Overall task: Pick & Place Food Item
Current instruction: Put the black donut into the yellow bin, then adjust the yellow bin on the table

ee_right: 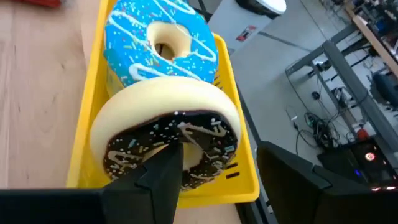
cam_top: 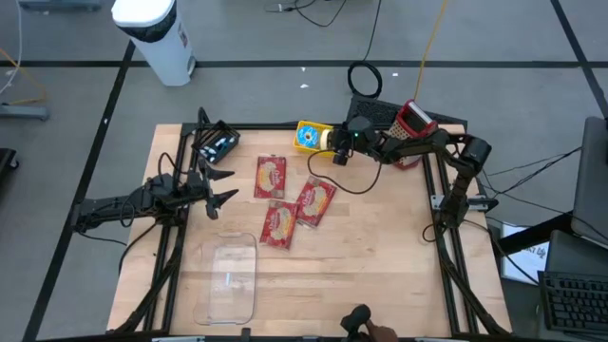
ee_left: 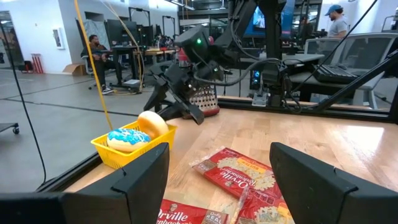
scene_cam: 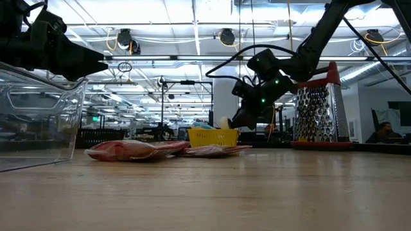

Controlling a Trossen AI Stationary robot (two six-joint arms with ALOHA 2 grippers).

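Note:
A yellow basket (cam_top: 309, 136) stands at the table's far edge, holding a blue-iced donut (ee_right: 158, 40) and a chocolate-iced donut (ee_right: 165, 134). The chocolate donut stands tipped up on its rim and leans on the blue one (ee_left: 126, 138). My right gripper (ee_right: 217, 162) is open at the basket, coming from the right and slanting down. One of its fingers is in front of the chocolate donut's hole and the other is beside the basket's outer wall. My left gripper (ee_left: 217, 180) waits open at the table's left (cam_top: 220, 187), with nothing between its fingers. My right gripper has one fingertip (ee_right: 171, 158) against the chocolate donut's iced face at its hole (ee_right: 186, 140). I cannot tell whether the tip reaches into the hole. The fingers come level to slanting down from the table's right. The donut stands tilted on its rim in the basket; the other finger touches nothing.
Three red popcorn packets (cam_top: 271, 176) (cam_top: 316, 201) (cam_top: 278, 225) lie in the middle of the table. A clear plastic container (cam_top: 228, 275) sits near the front left. A metal grater with a red top (cam_top: 413, 128) stands at the far right, behind my right arm.

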